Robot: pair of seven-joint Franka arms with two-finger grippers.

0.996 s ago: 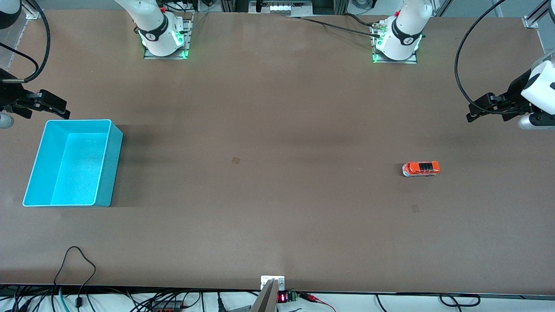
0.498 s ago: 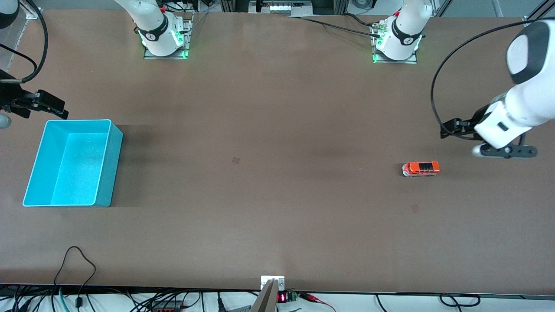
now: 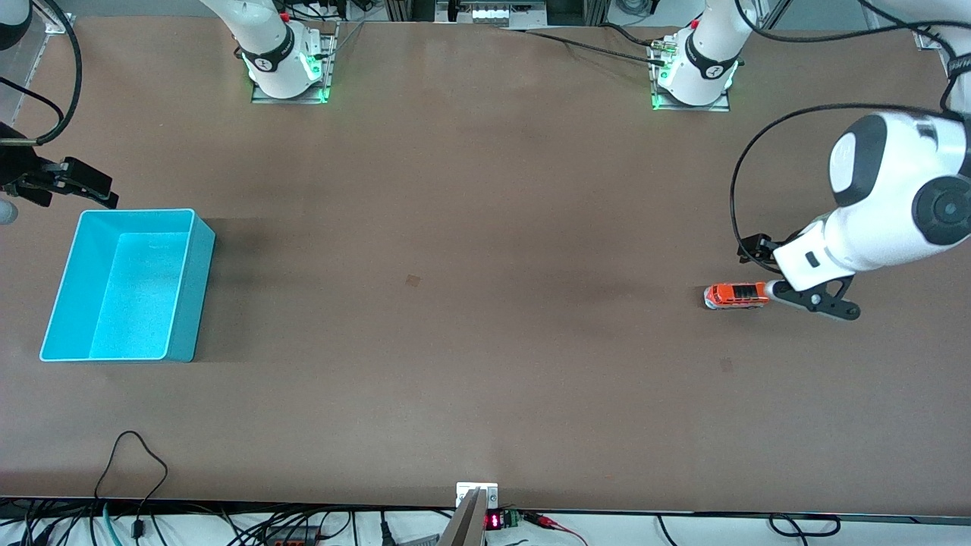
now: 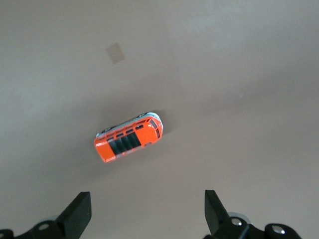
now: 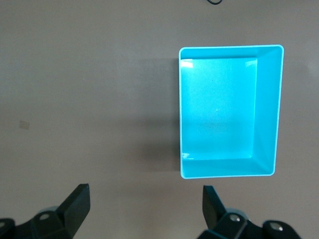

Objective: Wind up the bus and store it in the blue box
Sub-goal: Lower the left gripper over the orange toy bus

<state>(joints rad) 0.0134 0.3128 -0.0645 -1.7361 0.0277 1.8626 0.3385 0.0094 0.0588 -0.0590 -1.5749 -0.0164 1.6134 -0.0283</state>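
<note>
From my station, the front view shows the left gripper beneath its own white wrist, the black fingers in sight there. The picture's edge cuts off the right gripper, its arm running out of frame. In both wrist views only the tips of the fingers show. I can see no winding key on the bus.

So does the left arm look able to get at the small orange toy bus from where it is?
Probably yes. The left tool hangs open over the table close beside the small orange toy bus, which stands alone on bare brown tabletop with nothing around it, so the way down looks free.
</note>
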